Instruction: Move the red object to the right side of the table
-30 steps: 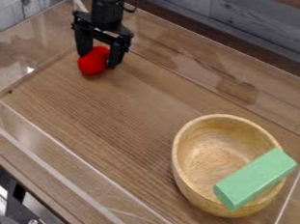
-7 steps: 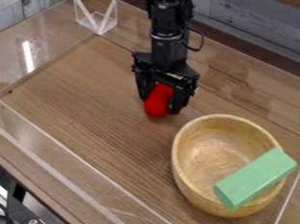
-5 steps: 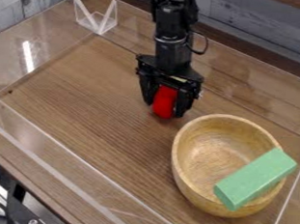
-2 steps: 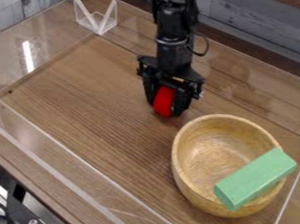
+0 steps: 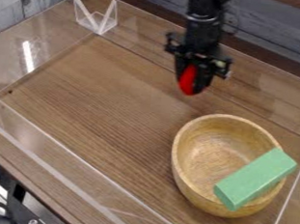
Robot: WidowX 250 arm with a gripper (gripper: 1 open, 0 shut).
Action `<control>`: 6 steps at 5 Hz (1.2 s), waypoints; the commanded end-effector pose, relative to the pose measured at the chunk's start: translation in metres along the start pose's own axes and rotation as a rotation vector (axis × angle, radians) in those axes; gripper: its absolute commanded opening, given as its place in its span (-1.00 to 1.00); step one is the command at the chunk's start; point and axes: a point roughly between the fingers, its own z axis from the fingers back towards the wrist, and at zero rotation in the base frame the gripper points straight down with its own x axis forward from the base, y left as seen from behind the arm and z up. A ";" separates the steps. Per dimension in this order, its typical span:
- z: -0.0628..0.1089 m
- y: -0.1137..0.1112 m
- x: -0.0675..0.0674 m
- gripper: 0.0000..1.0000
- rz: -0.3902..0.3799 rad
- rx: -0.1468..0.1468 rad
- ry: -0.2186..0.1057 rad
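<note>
The red object [image 5: 189, 82], a small strawberry-shaped toy, sits between the black fingers of my gripper [image 5: 195, 80], which is shut on it. The arm comes down from the top edge of the camera view. Gripper and toy are over the back right part of the brown wood-grain table [image 5: 89, 95], just behind the wooden bowl. I cannot tell whether the toy touches the tabletop.
A round wooden bowl [image 5: 189, 146] stands at the front right with a green rectangular block [image 5: 256, 177] leaning in it. Low clear acrylic walls [image 5: 60, 142] border the table. A small clear bracket [image 5: 95, 15] stands at the back left.
The gripper carried the red object from the back left to near the table's middle, then moved right and toward the back with it. Bowl and green block have not moved.
</note>
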 end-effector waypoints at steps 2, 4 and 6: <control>0.001 -0.013 0.028 -1.00 -0.056 0.012 -0.041; -0.008 -0.014 0.026 -1.00 -0.079 0.019 -0.029; -0.014 -0.014 0.021 -1.00 -0.100 0.028 -0.025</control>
